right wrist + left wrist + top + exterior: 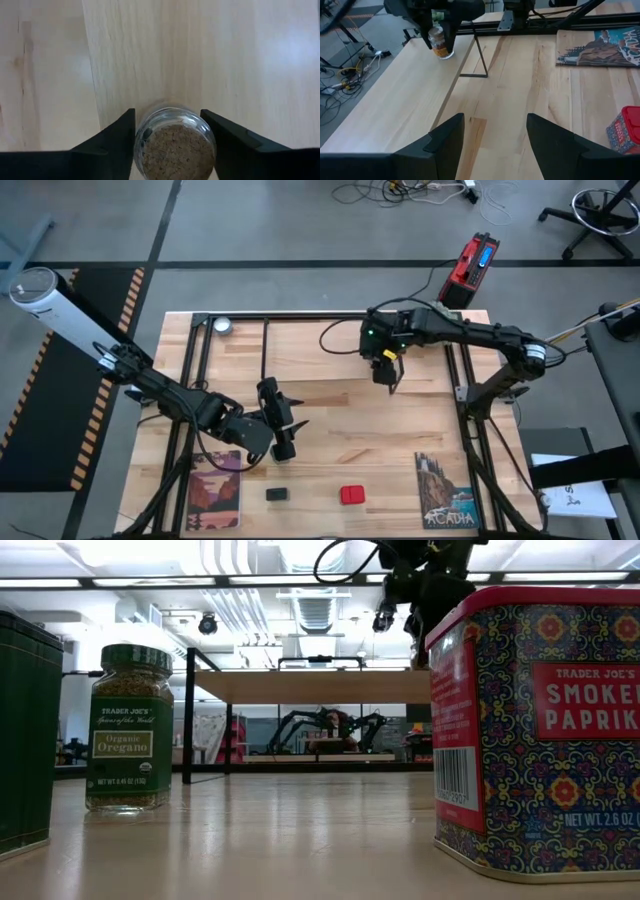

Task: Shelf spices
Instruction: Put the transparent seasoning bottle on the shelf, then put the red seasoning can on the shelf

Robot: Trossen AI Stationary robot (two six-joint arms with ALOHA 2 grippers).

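Observation:
The tiny round jar (172, 145), cork-topped, sits between the fingers of my right gripper (172, 150), which is opening over the shelf's light board (405, 90). That gripper (388, 378) is over the far middle of the table. My left gripper (283, 425) is open and hovers over bare table in front of the shelf (320, 365). The dark green tin (277, 494) and the red tin (351, 495) stand near the table's near edge. The green-capped bottle (127, 730) stands upright on the table; in the high view I cannot find it. My right gripper has the tiny jar's glass body (440, 45) between its two fingers, one on each side, coming from above and pointing down. The jar is upright. Its base (443, 55) is at the shelf board; whether it rests on it, I cannot tell.
A round silver tin (222, 326) sits at the table's far left corner. Two picture cards lie near the near edge, one left (213, 488), one right (447, 490). The shelf's black rod leg (476, 60) stands ahead of my left gripper. Black frame rods (468, 395) run along the right.

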